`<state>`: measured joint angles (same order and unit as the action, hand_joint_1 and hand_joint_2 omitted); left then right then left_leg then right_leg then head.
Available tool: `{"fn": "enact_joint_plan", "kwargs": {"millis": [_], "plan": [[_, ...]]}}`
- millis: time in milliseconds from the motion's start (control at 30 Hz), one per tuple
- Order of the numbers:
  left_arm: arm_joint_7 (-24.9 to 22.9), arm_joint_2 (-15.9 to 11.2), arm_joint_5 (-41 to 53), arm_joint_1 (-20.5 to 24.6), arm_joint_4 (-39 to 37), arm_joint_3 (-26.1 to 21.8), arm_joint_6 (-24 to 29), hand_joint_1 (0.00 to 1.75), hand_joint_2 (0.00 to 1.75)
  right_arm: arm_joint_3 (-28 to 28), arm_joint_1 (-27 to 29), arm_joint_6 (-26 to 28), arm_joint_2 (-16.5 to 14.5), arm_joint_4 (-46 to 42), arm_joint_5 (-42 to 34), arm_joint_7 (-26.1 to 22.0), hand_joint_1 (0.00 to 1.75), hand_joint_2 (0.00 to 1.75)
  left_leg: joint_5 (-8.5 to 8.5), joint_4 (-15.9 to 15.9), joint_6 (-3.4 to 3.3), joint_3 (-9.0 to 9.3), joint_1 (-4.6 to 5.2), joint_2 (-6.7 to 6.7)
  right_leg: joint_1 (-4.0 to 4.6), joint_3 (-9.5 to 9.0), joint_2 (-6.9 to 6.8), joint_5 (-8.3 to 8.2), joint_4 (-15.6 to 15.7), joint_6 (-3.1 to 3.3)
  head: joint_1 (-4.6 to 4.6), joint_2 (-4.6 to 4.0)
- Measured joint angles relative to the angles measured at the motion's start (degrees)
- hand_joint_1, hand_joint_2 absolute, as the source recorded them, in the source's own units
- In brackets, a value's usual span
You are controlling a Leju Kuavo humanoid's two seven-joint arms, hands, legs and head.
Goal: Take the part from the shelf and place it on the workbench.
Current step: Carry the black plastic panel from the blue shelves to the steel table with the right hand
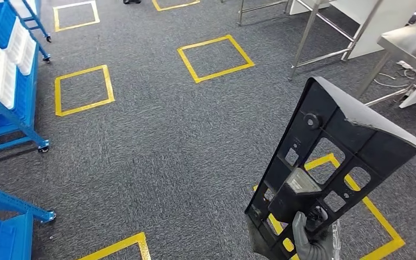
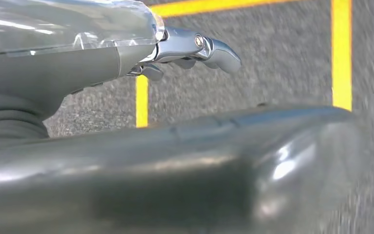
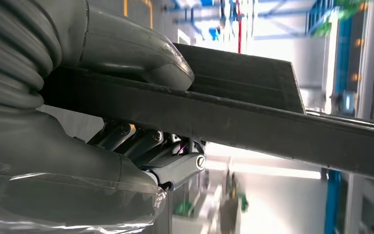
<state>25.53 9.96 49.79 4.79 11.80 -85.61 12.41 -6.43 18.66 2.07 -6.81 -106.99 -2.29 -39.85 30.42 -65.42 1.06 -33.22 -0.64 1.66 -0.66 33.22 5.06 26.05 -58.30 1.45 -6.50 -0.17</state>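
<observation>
Head view: my right hand [image 1: 310,242] grips the black part [image 1: 327,162] at its lower end, above grey carpet [image 1: 157,141]. Left hand [image 2: 195,48] holds nothing, fingers loosely extended.

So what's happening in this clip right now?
The robot's right hand holds a black plastic part by its lower end, raised and tilted above the grey carpet. In the right wrist view the thumb presses one face and the fingers wrap the other. The left hand hangs over the floor, holding nothing. Blue shelves stand to the left and a metal workbench lies ahead right; the part isn't placed yet.
</observation>
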Motion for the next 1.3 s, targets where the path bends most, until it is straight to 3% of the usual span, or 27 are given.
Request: {"fn": "enact_joint_plan", "kwargs": {"millis": [67,100,167,200,233,300,333,400,433,500,567,600,667,733,767,833,900,933,967,1000,1067,1133,1200,1233,1300], "plan": [[-0.16,0.07,0.51,-0.09,0.00,0.32,-0.54,0.00,0.00,0.71,0.62,-0.29,-0.39,-0.99,0.46,0.01,1.75,1.75,-2.25,6.39,-0.44,2.63,-0.09,3.35,-0.11,0.37,1.57,-0.10,-0.25,-0.49,0.00,0.00],[-0.29,0.07,0.75,-0.14,0.00,0.48,-0.68,0.00,0.00,1.00,0.90,-0.42,-0.56,-1.39,0.72,0.01,1.75,1.75,-2.31,7.55,-0.60,3.06,-0.04,4.34,-0.27,0.65,2.33,-0.24,-0.28,-0.90,-0.01,0.00],[-0.62,0.13,1.15,-0.18,0.00,0.95,-0.92,0.00,0.00,1.59,1.57,-0.54,-0.91,-2.21,1.35,0.02,1.75,1.75,-2.49,8.13,-1.03,3.32,0.00,3.28,-0.53,1.06,3.76,-0.62,-0.14,-1.84,-0.01,0.00],[-0.74,0.17,1.30,-0.15,0.00,1.23,-1.04,0.00,0.00,1.86,1.97,-0.54,-1.02,-2.57,1.63,0.00,1.75,1.75,-2.77,8.56,-1.37,3.52,-0.08,2.44,-0.47,1.29,3.13,-0.48,-0.37,-2.16,0.00,0.00],[-0.84,0.21,1.41,-0.13,0.00,1.44,-1.15,0.00,0.00,2.09,2.22,-0.50,-1.11,-2.92,1.86,-0.01,1.75,1.75,-3.07,9.02,-1.73,3.70,-0.18,1.53,-0.32,1.86,1.58,0.27,-1.39,-2.36,0.02,0.00],[-1.00,0.25,1.67,-0.24,0.00,1.67,-1.27,0.00,0.00,2.35,2.42,-0.38,-1.18,-3.32,2.14,-0.03,1.75,1.75,-3.37,9.53,-2.20,3.82,-0.10,-0.42,-0.10,4.48,-2.65,3.58,-6.77,-2.56,0.04,0.00],[-1.14,0.26,1.83,-0.34,0.00,1.74,-1.29,0.00,0.00,2.42,2.50,-0.29,-1.21,-3.46,2.23,-0.02,1.75,1.75,-3.33,9.53,-2.31,3.76,0.01,-1.43,-0.14,6.29,-3.86,5.51,-10.60,-2.68,0.05,0.00],[-1.48,0.34,2.25,-0.49,0.00,1.96,-1.33,0.00,0.00,2.57,2.97,-0.08,-1.25,-3.62,2.29,0.00,1.75,1.75,-3.15,9.41,-2.33,3.69,0.12,-3.42,-0.26,8.43,-4.67,7.06,-15.57,-2.97,0.05,0.00],[-1.61,0.44,2.46,-0.49,0.00,2.15,-1.37,0.00,0.00,2.71,3.25,0.00,-1.26,-3.71,2.31,0.01,1.75,1.75,-3.03,9.33,-2.26,3.71,0.13,-4.33,-0.32,7.93,-4.90,6.26,-15.04,-3.08,0.05,0.00],[-1.77,0.68,2.88,-0.44,0.00,2.63,-1.44,0.00,0.00,2.95,3.68,0.16,-1.26,-4.04,2.36,0.02,1.75,1.75,-2.66,9.04,-1.89,3.87,0.14,-5.86,-0.34,3.79,-6.62,2.93,-8.10,-3.07,0.05,0.00],[-1.97,0.86,3.30,-0.44,0.00,3.03,-1.45,0.00,0.00,3.07,3.90,0.58,-1.26,-4.42,2.51,0.03,1.75,1.75,-2.12,8.61,-1.27,4.08,0.43,-7.07,-0.02,0.14,-9.35,1.09,-1.70,-2.48,0.05,0.00],[-2.10,0.92,3.51,-0.42,0.00,3.19,-1.39,0.00,0.00,3.07,3.98,0.96,-1.26,-4.56,2.64,0.01,1.75,1.75,-1.90,8.46,-0.97,4.22,0.56,-7.61,0.19,-0.46,-10.06,1.01,-0.48,-2.10,0.05,0.00],[-2.28,1.05,4.01,-0.31,0.00,3.56,-1.23,0.00,0.00,3.07,4.20,2.01,-1.24,-4.69,3.03,-0.01,1.75,1.75,-1.66,8.42,-0.39,4.57,0.62,-8.73,0.36,-0.28,-9.02,1.03,-0.34,-1.42,0.05,0.00],[-2.38,1.15,4.30,-0.19,0.00,4.01,-1.11,0.00,0.00,3.09,4.48,2.88,-1.22,-4.83,3.32,-0.02,1.75,1.75,-0.62,7.45,0.28,4.47,0.34,-7.41,0.14,-0.21,-7.63,0.78,-0.08,-0.77,0.05,0.00],[-2.40,1.18,4.36,-0.19,0.00,4.19,-1.08,0.00,0.00,3.08,4.51,3.17,-1.23,-4.92,3.36,-0.01,1.75,1.75,0.67,5.68,0.54,3.76,0.16,-5.87,-0.01,-0.21,-6.95,0.62,0.05,-0.44,0.05,0.00],[-2.52,1.22,4.50,-0.35,0.00,4.41,-1.07,0.00,0.00,3.03,4.47,3.66,-1.23,-5.02,3.41,-0.01,1.75,1.75,4.41,-1.29,0.80,0.61,-0.03,-2.95,-0.03,-0.07,-5.54,0.44,0.06,0.02,0.05,0.00],[-2.75,1.21,4.49,-0.56,0.00,4.48,-1.28,0.00,0.00,2.98,4.53,4.21,-1.23,-5.01,3.42,-0.01,1.75,1.75,6.74,-8.19,0.83,-2.77,-0.03,-2.19,0.09,-0.01,-3.86,0.37,-0.02,0.19,0.05,0.00],[-2.92,1.14,4.39,-0.61,0.00,4.48,-1.54,0.00,0.00,2.92,4.62,4.47,-1.21,-5.01,3.42,0.00,1.75,1.75,6.32,-9.07,0.74,-3.37,-0.03,-2.10,0.14,-0.02,-2.98,0.36,-0.11,0.20,0.05,0.00],[-3.07,0.99,4.26,-0.62,0.00,4.48,-1.89,0.00,0.00,2.82,4.71,4.71,-1.19,-5.01,3.42,0.00,1.75,1.75,4.82,-7.74,0.56,-2.96,-0.03,-1.99,0.17,-0.04,-2.11,0.36,-0.20,0.20,0.05,0.00],[-3.20,0.80,4.12,-0.58,0.00,4.48,-2.26,0.00,0.00,2.65,4.82,4.92,-1.13,-5.01,3.42,0.00,1.75,1.75,2.55,-4.38,0.28,-1.61,-0.02,-1.60,0.20,-0.08,-1.27,0.36,-0.27,0.19,0.05,0.00],[-3.31,0.32,3.85,-0.50,0.00,4.48,-2.82,0.00,0.00,2.26,5.09,5.22,-0.96,-5.01,3.40,0.00,1.75,1.75,-1.08,3.58,-0.41,1.61,-0.04,1.01,0.23,0.01,0.16,0.31,-0.43,-0.01,0.05,0.00],[-3.32,-0.02,3.63,-0.49,0.00,4.47,-3.27,0.00,0.00,1.84,5.36,5.68,-0.66,-5.00,3.33,0.01,1.75,1.75,-2.01,7.37,-0.84,3.04,0.12,2.99,0.01,0.40,1.44,0.07,-0.49,-0.68,0.04,0.00],[-3.30,-0.19,3.47,-0.46,0.00,4.46,-3.87,0.00,0.00,1.44,5.61,7.22,-0.28,-4.91,3.69,0.01,1.75,1.75,-2.16,7.95,-1.24,3.23,0.21,2.25,-0.22,0.73,2.57,-0.23,-0.30,-1.60,0.04,0.00],[-3.28,-0.24,3.36,-0.41,0.00,4.45,-4.15,0.00,0.00,1.25,5.73,8.46,-0.02,-4.75,4.11,0.01,1.75,1.75,-2.38,8.35,-1.56,3.41,0.12,1.70,-0.18,0.84,2.13,-0.14,-0.42,-1.94,0.05,0.00],[-3.25,-0.33,3.14,-0.39,0.00,4.43,-4.46,0.00,0.00,0.82,5.69,10.85,0.64,-4.21,4.98,0.02,1.75,1.75,-2.91,9.19,-2.26,3.73,-0.18,0.61,0.00,2.15,-0.88,1.81,-3.23,-2.49,0.07,0.00]]}}
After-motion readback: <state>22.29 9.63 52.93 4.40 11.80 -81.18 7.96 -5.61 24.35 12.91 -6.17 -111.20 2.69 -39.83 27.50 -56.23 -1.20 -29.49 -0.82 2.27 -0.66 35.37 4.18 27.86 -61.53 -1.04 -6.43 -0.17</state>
